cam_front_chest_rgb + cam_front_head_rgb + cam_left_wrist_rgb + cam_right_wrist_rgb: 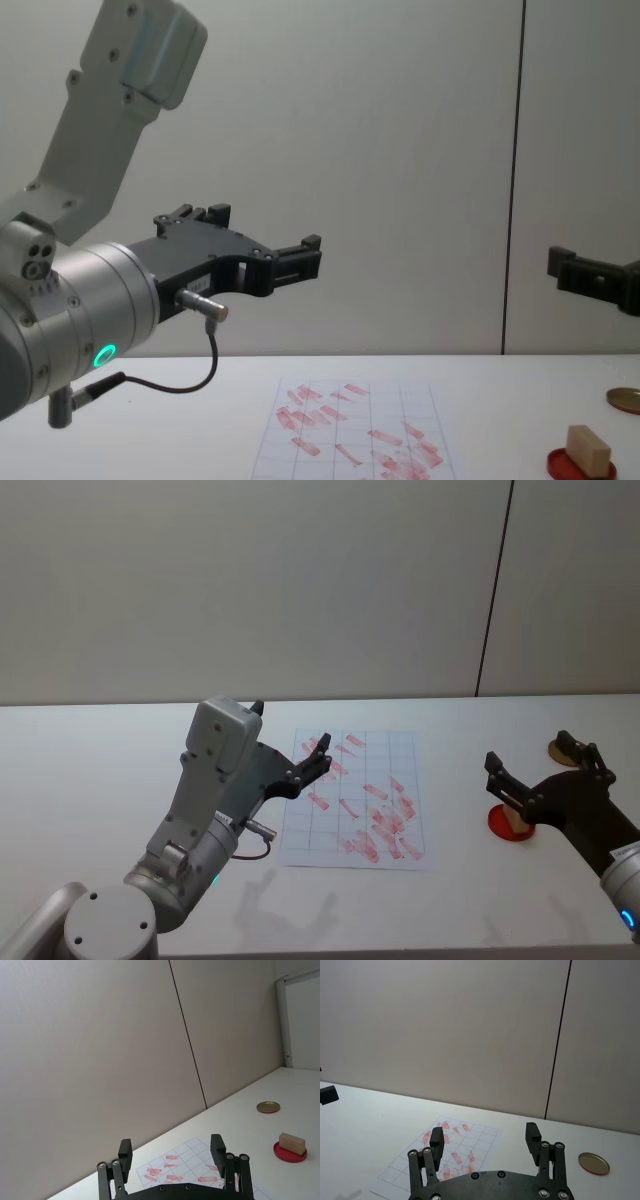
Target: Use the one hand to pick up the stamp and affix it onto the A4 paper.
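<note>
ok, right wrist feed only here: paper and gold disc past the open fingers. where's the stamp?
Observer: The stamp rests on the red ink pad, on the table right of the A4 paper.
Operator: gripper near it?
Observer: Not yet. Chest view has the right gripper well above the table, with the stamp roughly below it.
Operator: left arm?
Observer: The left gripper is open, raised over the paper's left side.
</note>
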`<move>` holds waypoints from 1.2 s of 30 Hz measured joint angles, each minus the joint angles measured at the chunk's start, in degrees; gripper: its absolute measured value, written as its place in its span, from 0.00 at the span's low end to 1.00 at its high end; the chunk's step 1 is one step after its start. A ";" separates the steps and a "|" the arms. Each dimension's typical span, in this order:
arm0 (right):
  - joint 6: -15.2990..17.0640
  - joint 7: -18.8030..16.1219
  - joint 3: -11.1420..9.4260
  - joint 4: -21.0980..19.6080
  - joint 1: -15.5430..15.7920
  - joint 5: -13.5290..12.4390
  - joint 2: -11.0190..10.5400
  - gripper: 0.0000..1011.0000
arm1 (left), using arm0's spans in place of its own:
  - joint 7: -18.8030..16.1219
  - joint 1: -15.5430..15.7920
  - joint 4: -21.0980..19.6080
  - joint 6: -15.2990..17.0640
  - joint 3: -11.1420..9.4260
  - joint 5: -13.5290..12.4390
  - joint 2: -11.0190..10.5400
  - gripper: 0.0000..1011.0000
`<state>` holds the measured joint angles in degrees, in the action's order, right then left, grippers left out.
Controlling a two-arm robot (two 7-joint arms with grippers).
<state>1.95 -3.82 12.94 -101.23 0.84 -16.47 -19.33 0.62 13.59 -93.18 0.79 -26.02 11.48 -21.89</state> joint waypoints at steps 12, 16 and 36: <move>0.00 0.00 0.00 0.00 0.00 0.00 0.00 0.99 | 0.00 0.00 0.00 0.00 0.00 0.00 0.00 0.98; 0.13 0.07 0.02 -0.02 0.01 0.06 0.06 0.99 | 0.00 0.00 0.00 0.00 0.00 0.00 0.00 0.98; 9.59 6.36 0.62 1.48 -1.59 2.64 2.75 0.99 | 0.00 0.00 0.00 0.00 0.00 0.00 0.00 0.98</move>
<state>11.54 2.54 13.56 -99.75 -0.75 -13.83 -16.58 0.63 13.59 -93.18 0.79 -26.02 11.48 -21.89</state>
